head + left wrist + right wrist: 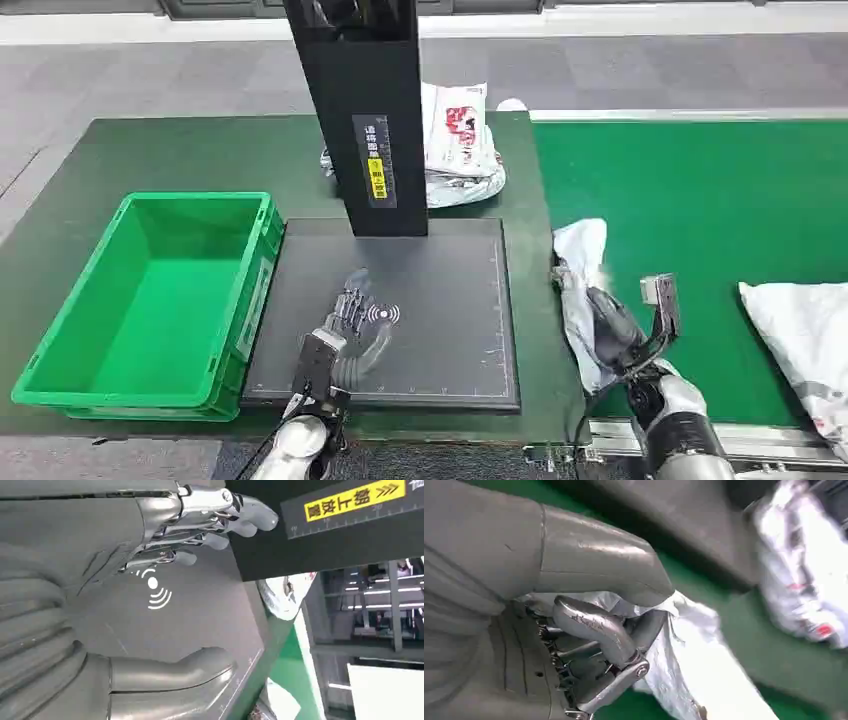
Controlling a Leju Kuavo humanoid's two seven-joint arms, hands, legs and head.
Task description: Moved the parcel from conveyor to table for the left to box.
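Mostly hidden by right hand (pixel 618 340), parcel (pixel 580 262) is gripped; left hand (pixel 345 318) spread, prob. empty.

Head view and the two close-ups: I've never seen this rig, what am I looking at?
The wide picture looks down from the robot's head. Its left robot hand, open and holding nothing, is over a dark pad beside an empty green crate. Its right robot hand grips a white parcel at the edge of the green conveyor. More parcels lie behind the black column. The close-ups come from wrist cameras: the left shows the spread fingers, the right shows fingers closed on the bag.
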